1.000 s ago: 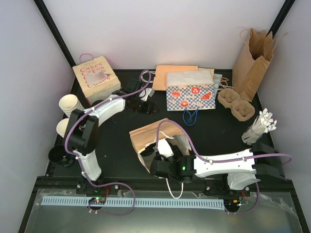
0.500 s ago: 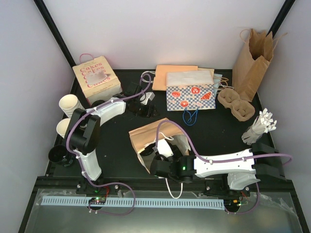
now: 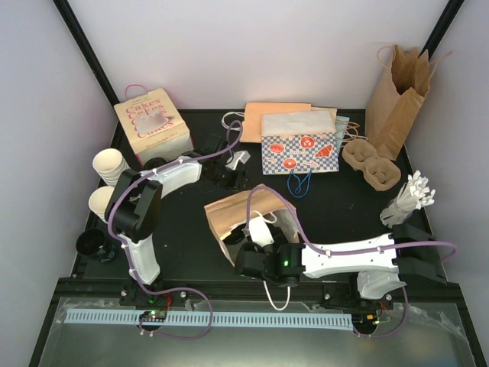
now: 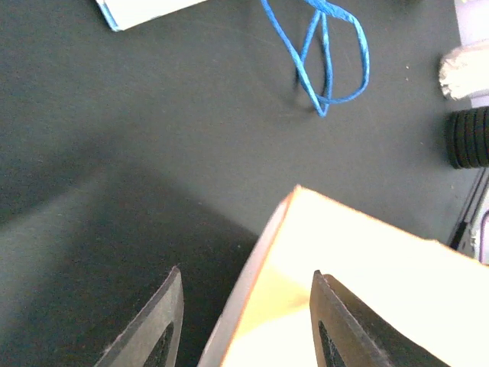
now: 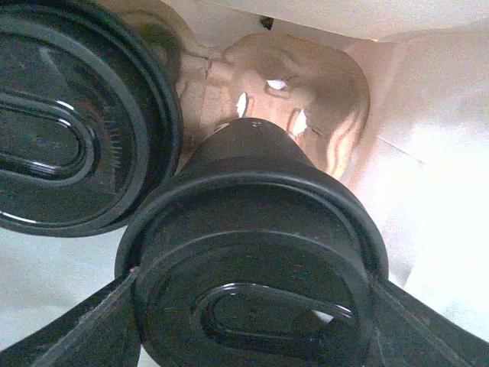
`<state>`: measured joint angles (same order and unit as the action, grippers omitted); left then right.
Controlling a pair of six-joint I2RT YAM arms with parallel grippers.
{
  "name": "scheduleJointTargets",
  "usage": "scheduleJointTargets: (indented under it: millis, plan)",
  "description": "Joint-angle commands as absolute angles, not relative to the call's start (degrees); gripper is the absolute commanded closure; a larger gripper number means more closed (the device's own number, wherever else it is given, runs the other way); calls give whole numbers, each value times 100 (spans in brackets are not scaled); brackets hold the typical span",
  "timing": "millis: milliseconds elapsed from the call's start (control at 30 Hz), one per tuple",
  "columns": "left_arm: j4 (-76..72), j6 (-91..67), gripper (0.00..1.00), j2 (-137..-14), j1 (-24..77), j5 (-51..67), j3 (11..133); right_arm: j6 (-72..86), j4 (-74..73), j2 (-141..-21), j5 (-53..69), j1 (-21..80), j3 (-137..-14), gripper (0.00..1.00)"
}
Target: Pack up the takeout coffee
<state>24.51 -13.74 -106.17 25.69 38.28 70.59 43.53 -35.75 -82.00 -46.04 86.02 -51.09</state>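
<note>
Left gripper [image 4: 248, 329] part-open, tipped down; right gripper [image 5: 252, 321] clamped, arm outstretched.

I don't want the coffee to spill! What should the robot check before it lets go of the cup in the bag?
1. Lid on the takeout coffee: ok, black lid seated.
2. Right fingers on both sides of it: ok, touching the lid's rim.
3. Cup inside the brown bag: ok, beside a second lidded cup.
4. Cup resting on the bag's bottom: cannot tell, hidden.
5. Left fingers clamping the bag's edge: not ok, a gap shows.
</note>
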Motion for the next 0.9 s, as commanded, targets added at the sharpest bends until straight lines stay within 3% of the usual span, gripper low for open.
scheduleJointTargets:
  millis: [0,367,867]
  plan:
    - [2208,-1182,53,-10744,2691,4345,7006,4970,-4060,-8167,-5028,8427,-5153,37]
    - [2118,-1175,56,-10829,2781,4459,7044,5635,-4489,-7836,-5494,8310,-5158,38]
    - [2189,-1186,54,-10769,2839,4371,7209,4521,-2925,-7243,-3779,8029,-4515,37]
